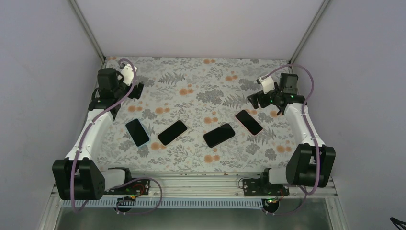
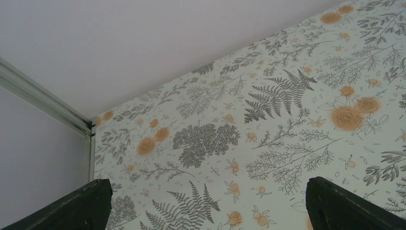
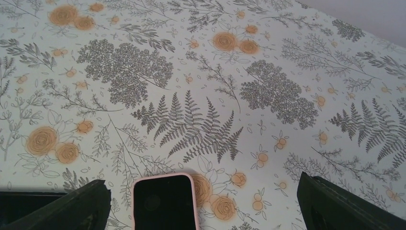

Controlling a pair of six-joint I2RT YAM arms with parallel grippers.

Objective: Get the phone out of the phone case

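Several phones lie in a row on the floral table. A phone in a blue case (image 1: 137, 132) is at the left, two black phones (image 1: 172, 132) (image 1: 219, 134) in the middle, and a phone in a pink case (image 1: 248, 121) at the right. The pink-cased phone's end also shows in the right wrist view (image 3: 165, 203). My left gripper (image 1: 136, 90) is open and empty, far left, behind the blue-cased phone. My right gripper (image 1: 254, 100) is open and empty, just behind the pink-cased phone. The left wrist view shows only cloth between the fingers (image 2: 76, 206).
The floral cloth (image 1: 201, 86) covers the table. White walls close the back and both sides, with metal corner posts (image 1: 88, 28). A metal rail (image 1: 201, 184) runs along the near edge between the arm bases.
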